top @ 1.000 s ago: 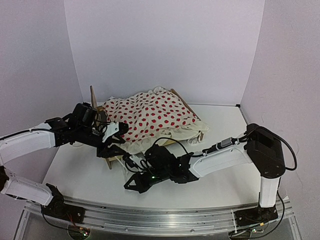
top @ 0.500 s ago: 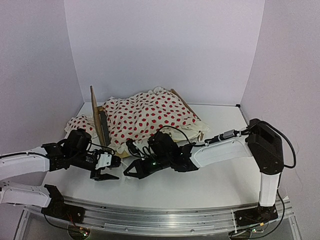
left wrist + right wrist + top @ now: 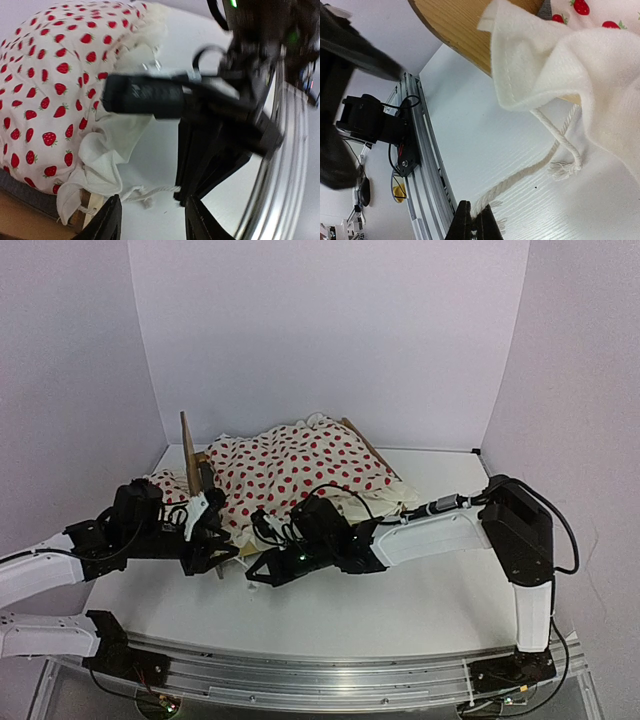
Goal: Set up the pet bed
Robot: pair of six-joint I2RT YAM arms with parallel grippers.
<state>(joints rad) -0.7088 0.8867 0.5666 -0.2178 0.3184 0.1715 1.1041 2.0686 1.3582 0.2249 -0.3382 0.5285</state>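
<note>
The white table (image 3: 420, 610) carries the light plywood pet bed (image 3: 186, 450) at rear left, draped by the white red-dotted ruffled blanket (image 3: 300, 465). The right wrist view shows the right gripper (image 3: 472, 220) clamped on a white twisted cord (image 3: 520, 175). The left wrist view shows the left gripper (image 3: 152, 205) with jaws apart, empty.

A white blanket (image 3: 300, 468) printed with red strawberries lies bunched toward the table's (image 3: 440, 600) 12 o'clock side, its cream hem spilling toward 6 o'clock. A small red-dotted pillow (image 3: 163, 488) sits at the blanket's 9 o'clock. A white cord (image 3: 520, 176) trails from the hem onto the tabletop. A metal rail (image 3: 330, 676) runs along the 6 o'clock edge.
</note>
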